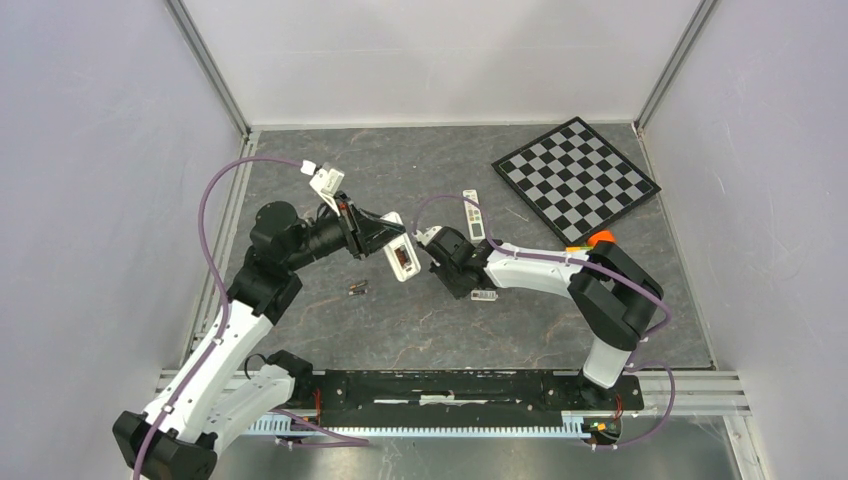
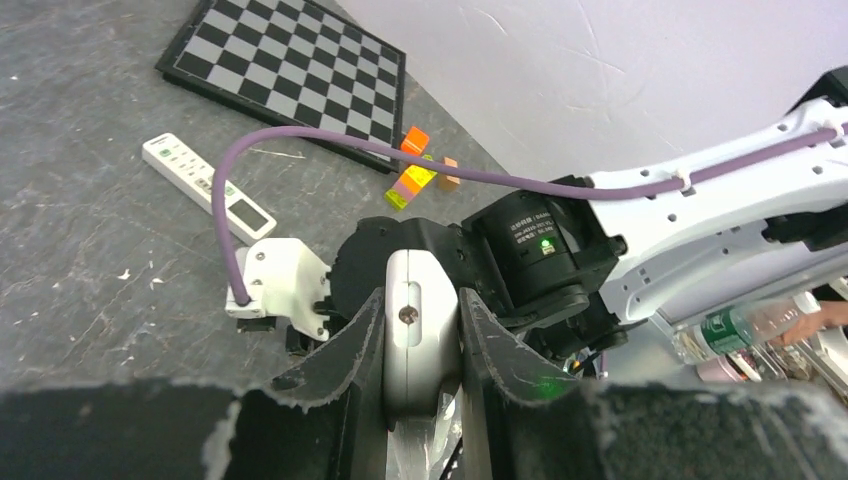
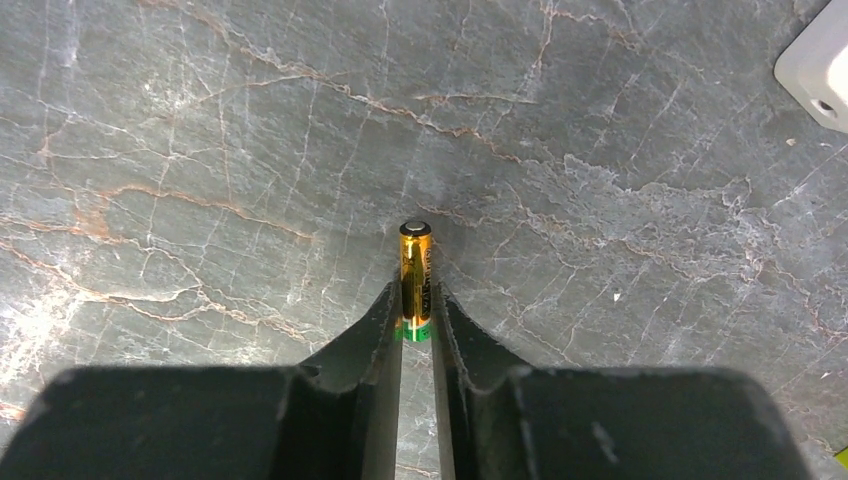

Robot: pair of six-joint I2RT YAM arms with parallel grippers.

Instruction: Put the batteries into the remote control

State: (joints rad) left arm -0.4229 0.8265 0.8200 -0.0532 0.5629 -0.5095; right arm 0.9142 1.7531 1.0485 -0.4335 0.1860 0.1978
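My right gripper (image 3: 416,305) fills the near edge of its wrist view. Its fingers are pressed onto a battery (image 3: 416,262), which sticks out brassy end first above the worktop (image 3: 200,150). My left gripper (image 2: 420,298) is clamped on the white remote control (image 2: 420,345), held up off the surface and tilted toward the right arm.

From above, the remote's back shows an open, dark recess. I judge it to hold no cell, though it is too small to be sure. Two more batteries lie on the worktop near the left arm, and the small white cover (image 1: 484,295) lies just beside the right forearm. By my reckoning the cover is off, one cell is in hand and none is seated, which leaves two insertions and the cover to do.

The worktop is dark grey and stone-like with pale veins. A chessboard (image 1: 575,178) sits toward the far right corner with a second remote (image 1: 472,213) near it. Pale walls with metal corner posts close the space.
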